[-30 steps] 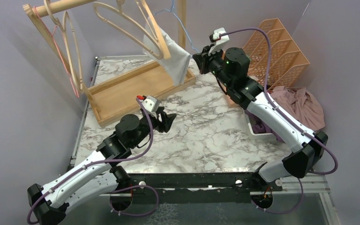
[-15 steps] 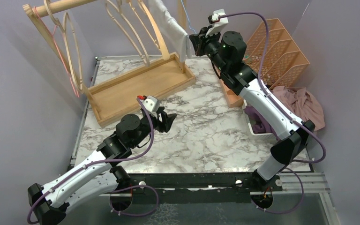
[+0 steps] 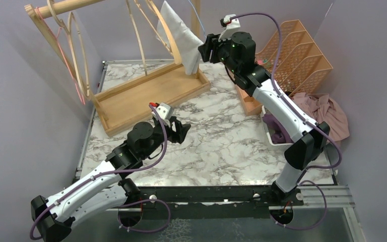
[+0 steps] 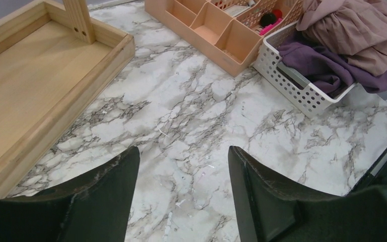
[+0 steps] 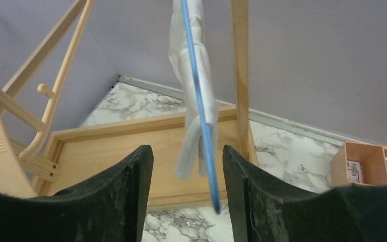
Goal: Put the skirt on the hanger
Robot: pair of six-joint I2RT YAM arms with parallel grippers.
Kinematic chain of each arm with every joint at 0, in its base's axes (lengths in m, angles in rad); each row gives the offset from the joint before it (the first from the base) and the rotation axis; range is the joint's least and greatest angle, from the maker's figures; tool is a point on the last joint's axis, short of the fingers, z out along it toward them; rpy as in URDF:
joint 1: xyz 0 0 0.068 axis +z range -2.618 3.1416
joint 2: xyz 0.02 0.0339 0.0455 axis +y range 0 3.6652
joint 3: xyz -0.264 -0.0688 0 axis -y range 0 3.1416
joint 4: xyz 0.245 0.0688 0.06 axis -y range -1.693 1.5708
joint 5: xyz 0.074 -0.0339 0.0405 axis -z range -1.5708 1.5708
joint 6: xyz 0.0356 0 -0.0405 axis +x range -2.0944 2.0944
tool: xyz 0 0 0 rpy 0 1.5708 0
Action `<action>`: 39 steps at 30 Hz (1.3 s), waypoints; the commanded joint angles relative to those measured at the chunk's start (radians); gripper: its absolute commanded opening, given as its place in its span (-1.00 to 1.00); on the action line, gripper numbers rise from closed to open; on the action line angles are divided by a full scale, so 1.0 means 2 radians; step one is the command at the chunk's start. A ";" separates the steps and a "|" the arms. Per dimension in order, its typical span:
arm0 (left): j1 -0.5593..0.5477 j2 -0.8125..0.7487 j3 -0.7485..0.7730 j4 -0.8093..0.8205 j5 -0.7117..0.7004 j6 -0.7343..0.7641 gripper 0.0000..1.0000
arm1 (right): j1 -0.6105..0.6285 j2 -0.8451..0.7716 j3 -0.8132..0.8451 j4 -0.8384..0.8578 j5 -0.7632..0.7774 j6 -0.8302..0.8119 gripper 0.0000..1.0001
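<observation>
Skirt (image 3: 179, 31) hanging by blue hanger (image 5: 195, 75), right hand (image 3: 203, 51) released beside it, left hand (image 4: 184, 151) released over desk (image 3: 221, 143)

L arm low, L pincer (image 3: 180, 130) spread wide; R arm extended high, R pincer (image 3: 204, 51) spread too

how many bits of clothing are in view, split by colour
white skirt: 1
purple garment: 1
dusty pink garment: 1
total: 3
</observation>
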 commanded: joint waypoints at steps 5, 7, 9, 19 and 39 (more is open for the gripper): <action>-0.001 0.003 -0.001 -0.025 -0.028 -0.038 0.62 | -0.001 -0.093 -0.016 -0.048 0.015 0.021 0.35; 0.000 0.009 0.001 -0.034 -0.020 -0.043 0.83 | -0.001 -0.121 -0.038 -0.068 0.027 0.029 0.38; -0.001 0.018 0.002 -0.044 -0.010 -0.054 0.95 | -0.001 -0.151 -0.069 -0.095 0.052 0.037 0.39; -0.001 0.070 0.000 -0.080 0.014 -0.094 0.98 | -0.062 -0.264 -0.239 -0.287 0.226 0.135 0.56; 0.000 0.175 0.053 -0.046 0.067 -0.109 0.98 | -0.337 -0.137 -0.326 -0.277 0.304 0.177 0.96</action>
